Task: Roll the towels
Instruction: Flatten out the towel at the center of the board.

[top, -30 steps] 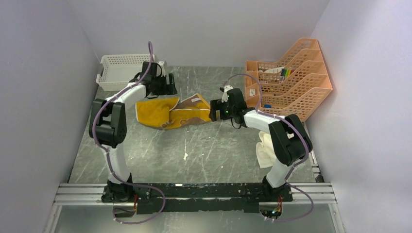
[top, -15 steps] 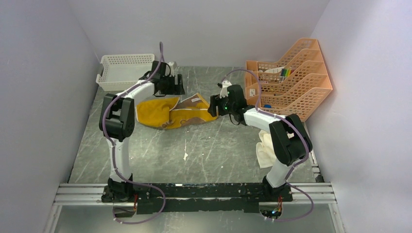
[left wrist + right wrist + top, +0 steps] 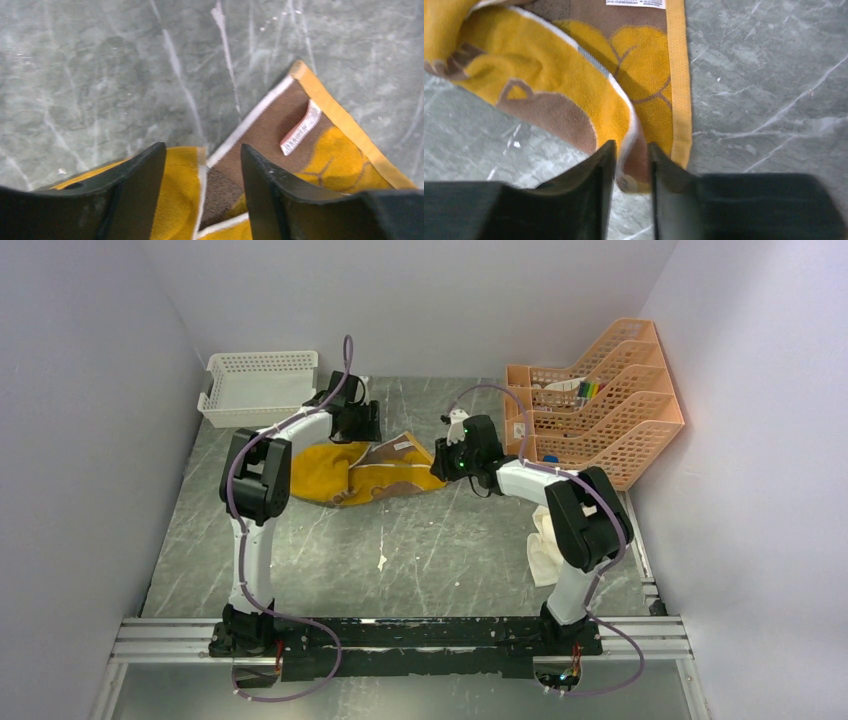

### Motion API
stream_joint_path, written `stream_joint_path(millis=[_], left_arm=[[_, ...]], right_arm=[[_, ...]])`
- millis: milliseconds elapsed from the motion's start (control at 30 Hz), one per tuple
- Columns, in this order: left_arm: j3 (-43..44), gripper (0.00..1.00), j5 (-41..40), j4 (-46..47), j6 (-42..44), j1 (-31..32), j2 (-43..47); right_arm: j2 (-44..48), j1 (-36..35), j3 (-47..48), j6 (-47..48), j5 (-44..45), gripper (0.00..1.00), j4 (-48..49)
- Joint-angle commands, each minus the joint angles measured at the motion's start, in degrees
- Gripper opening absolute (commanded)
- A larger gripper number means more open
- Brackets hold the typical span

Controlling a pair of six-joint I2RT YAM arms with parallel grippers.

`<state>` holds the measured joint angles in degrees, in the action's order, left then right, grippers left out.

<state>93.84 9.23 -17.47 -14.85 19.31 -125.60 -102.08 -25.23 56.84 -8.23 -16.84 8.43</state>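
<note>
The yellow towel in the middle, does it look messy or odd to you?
Yes. The mustard-yellow towel lies crumpled and folded over itself, its brown side and label showing. The right gripper pinches a fold at its edge. The cream towel is bunched up too.

Left arm [image 3: 262, 475]: white tubular links set between bulky matte black joint housings.
Right arm [image 3: 580, 520]: the same white links and black joints, with a small green light [image 3: 461, 463] on the black wrist block and a white fitting [image 3: 458, 425] on top.
Cables [image 3: 349, 350]: one mauve-grey cable runs along each arm from base to wrist.
Bases [image 3: 245, 632]: black mounts on a dark plate over a silver aluminium rail [image 3: 150, 638] at the near edge of the surface.
Left pincer [image 3: 202, 150]: two broad matte black fingers with blunt, slightly rounded tips.
Right pincer [image 3: 631, 145]: the same black fingers, smooth and unmarked.
</note>
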Motion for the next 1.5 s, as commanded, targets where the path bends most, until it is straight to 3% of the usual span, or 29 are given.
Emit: stream_joint_path(millis=[0, 100, 133, 167, 300, 467, 667, 900, 1133, 1267, 1367, 1433, 1467], left_arm=[[2.31, 0.59, -6.55, -2.70, -2.03, -0.24, -1.79], [2.61, 0.37, -8.02, -4.61, -2.32, -0.45, -2.84], [2.27, 0.13, -8.42, -5.00, -2.35, -0.68, -3.42], [2.00, 0.08, -8.61, -5.44, -2.35, -1.05, -4.27], [-0.96, 0.07, -7.35, -4.92, -2.67, -2.71, -4.13], [-4.83, 0.07, -8.59, -3.58, -2.61, -4.65, 2.89], [-13.41, 0.07, -10.32, 0.40, -8.78, -10.88, 23.73], [-22.87, 0.07, -9.35, 1.91, -17.30, -28.66, 49.25], [-23.73, 0.07, -5.22, -4.83, -16.78, -33.85, 60.77], [-27.54, 0.07, 3.70, -5.95, -13.88, -33.86, 65.45], [-29.75, 0.07, 6.92, -8.65, -11.77, -33.80, 67.38], [-30.56, 0.07, 6.14, -10.70, -9.96, -33.87, 68.43], [-30.70, 0.07, 4.61, -11.82, -9.19, -33.84, 68.91]], right_arm=[[-1.36, 0.01, 2.58, 1.20, 0.07, 0.18, -0.10], [-1.19, 0.05, 2.55, 1.48, 0.49, 0.01, -0.39], [-1.13, 0.09, 2.76, 1.61, 0.59, 0.00, -0.56], [-1.10, 0.10, 2.99, 1.63, 0.73, 0.00, -0.78], [0.17, 0.31, 3.31, 1.17, 1.38, 0.00, -1.50], [7.19, 0.66, 2.70, 0.59, 5.76, 0.00, -3.59], [21.41, 3.48, 2.58, -0.96, 12.74, 0.00, -6.27], [37.61, 10.48, 2.02, -4.26, 15.40, 0.00, -8.22], [43.66, 10.62, 2.11, -4.81, 14.49, 0.00, -12.21], [47.15, 10.57, 0.89, -5.72, 11.67, 0.00, -13.81], [46.09, 7.07, -2.16, -6.78, 7.37, 0.00, -14.08], [44.11, -2.18, -4.29, -5.43, 14.03, 0.00, -13.71], [42.61, -8.95, -5.41, -3.71, 17.68, 0.06, -12.49]])
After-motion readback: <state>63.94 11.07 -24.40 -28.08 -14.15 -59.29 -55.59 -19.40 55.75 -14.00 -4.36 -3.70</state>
